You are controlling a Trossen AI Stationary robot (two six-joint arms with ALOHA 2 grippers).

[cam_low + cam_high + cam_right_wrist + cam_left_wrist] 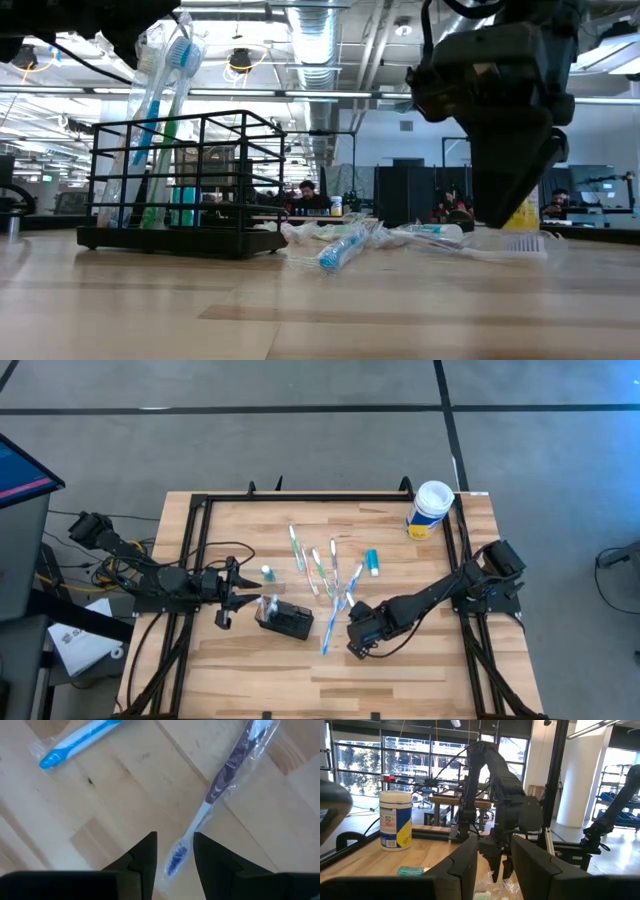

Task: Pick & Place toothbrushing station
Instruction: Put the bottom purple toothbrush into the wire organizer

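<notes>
The toothbrushing station [285, 618] is a black wire rack standing on the wooden table, left of centre. In the low view the station [180, 180] has wrapped toothbrushes [165, 110] upright in it. Several more wrapped toothbrushes [325, 575] lie loose at the table's middle. My right gripper [175, 840] points down, open. Its fingers stand on either side of the bristle head [176, 860] of a purple-handled wrapped toothbrush [230, 765] without touching it. My left gripper [494, 865] waits open and raised, just left of the station, with nothing between its fingers.
A blue wrapped toothbrush [75, 742] lies close to my right gripper. A white-lidded yellow-and-white canister [430, 508] stands at the far right corner. A small teal tube [373, 562] lies just right of the loose brushes, and a small bottle [267, 572] stands behind the station. Black frame rails [330, 497] border the table.
</notes>
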